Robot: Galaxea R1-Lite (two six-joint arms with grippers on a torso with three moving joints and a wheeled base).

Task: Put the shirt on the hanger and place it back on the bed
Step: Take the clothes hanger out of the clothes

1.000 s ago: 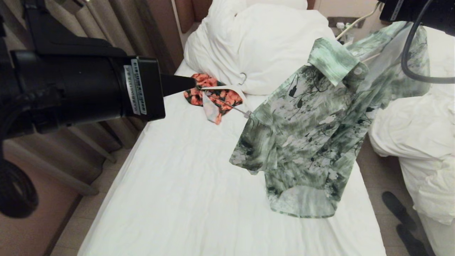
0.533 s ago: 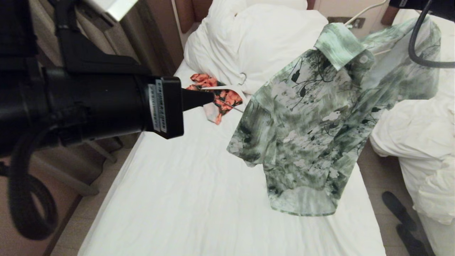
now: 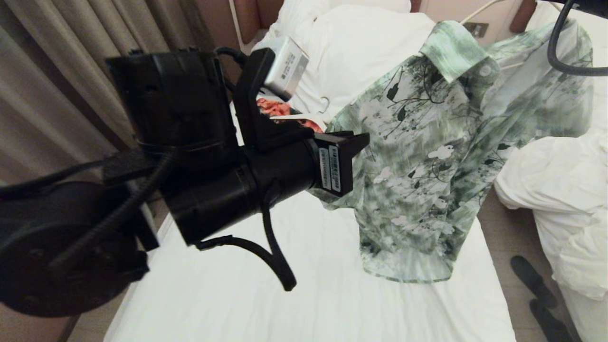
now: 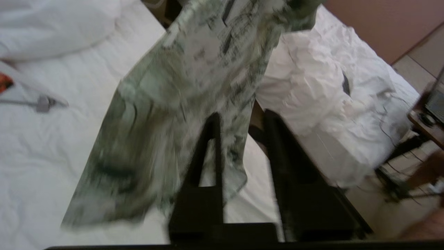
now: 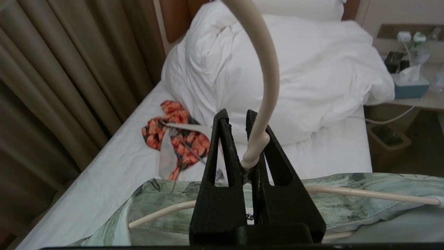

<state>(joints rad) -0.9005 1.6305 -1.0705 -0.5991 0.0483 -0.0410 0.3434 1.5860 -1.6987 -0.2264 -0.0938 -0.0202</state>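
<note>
Up in the air over the bed (image 3: pixel 266 294) hangs the one green and white shirt (image 3: pixel 427 156), its hem trailing just above or onto the white sheet near the bed's right edge. It is draped on a single cream hanger (image 5: pixel 263 86), whose frame runs under the collar and shoulders. The right gripper (image 5: pixel 239 125), high at the upper right, has its jaws pinched shut on the base of the hanger's hook. The left gripper (image 4: pixel 239 119) sits just beside the shirt's left sleeve and side; its jaws stand slightly apart, and a fold of the cloth lies against one of them, though whether any fabric is actually gripped cannot be told. Further back on the sheet lies one orange-red floral garment (image 5: pixel 175 139) with a second, white hanger (image 3: pixel 324 105) by it, against the two bulky pillows (image 3: pixel 361 52). Beyond the gap to the right is a neighbouring bed (image 3: pixel 565 190) heaped with white duvet.
</note>
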